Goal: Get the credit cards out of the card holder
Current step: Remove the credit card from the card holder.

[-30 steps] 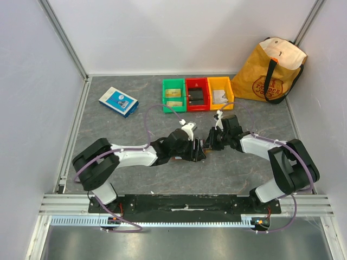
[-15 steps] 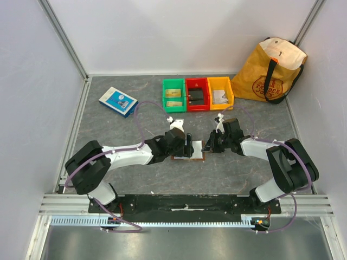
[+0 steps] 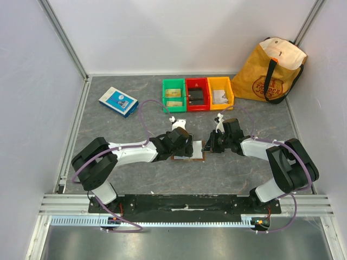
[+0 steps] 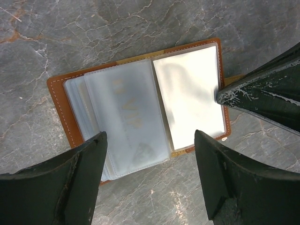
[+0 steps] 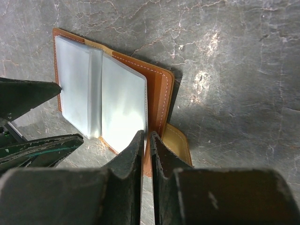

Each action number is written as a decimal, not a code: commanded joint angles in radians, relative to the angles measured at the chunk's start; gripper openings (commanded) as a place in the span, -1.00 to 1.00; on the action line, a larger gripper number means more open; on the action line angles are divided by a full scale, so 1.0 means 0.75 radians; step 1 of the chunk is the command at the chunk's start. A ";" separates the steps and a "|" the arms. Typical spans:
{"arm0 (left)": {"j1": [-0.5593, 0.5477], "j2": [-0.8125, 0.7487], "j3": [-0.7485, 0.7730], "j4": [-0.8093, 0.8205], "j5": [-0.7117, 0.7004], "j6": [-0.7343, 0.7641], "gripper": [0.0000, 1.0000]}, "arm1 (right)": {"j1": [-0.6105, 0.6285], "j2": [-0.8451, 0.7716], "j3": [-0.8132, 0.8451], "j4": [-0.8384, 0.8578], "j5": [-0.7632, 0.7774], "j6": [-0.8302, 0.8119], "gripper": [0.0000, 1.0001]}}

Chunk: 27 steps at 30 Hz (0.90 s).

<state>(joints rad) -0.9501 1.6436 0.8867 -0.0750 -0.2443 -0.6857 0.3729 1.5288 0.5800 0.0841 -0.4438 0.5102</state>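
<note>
Left hand (image 4: 150, 140) widened, credit cards (image 4: 129, 117) hazy inside card holder (image 4: 190, 93)

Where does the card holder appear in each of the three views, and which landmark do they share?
Top external: card holder at picture centre.
Left wrist: card holder in the middle, lying open.
Right wrist: card holder upper left, open.
Shared landmark: right hand at its edge.

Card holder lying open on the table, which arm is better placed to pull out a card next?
Left. The left gripper is open, straddling the sleeves of the card holder. The right gripper is nearly shut, tips at the holder's edge, likely pinning it.
</note>
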 commanded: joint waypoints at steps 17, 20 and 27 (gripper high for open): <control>-0.030 0.044 0.092 0.014 0.099 0.065 0.54 | 0.012 -0.003 -0.037 -0.006 0.019 -0.038 -0.71; -0.034 0.032 0.096 0.038 0.127 0.072 0.52 | 0.014 0.001 -0.039 0.002 0.015 -0.034 -0.71; -0.036 0.022 0.088 0.053 0.107 0.049 0.50 | 0.014 -0.071 -0.037 -0.016 0.041 -0.016 -0.57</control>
<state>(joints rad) -0.9646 1.6756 0.9249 -0.0795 -0.1726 -0.6571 0.3759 1.5200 0.5701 0.0978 -0.4484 0.5053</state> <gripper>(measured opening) 0.755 0.159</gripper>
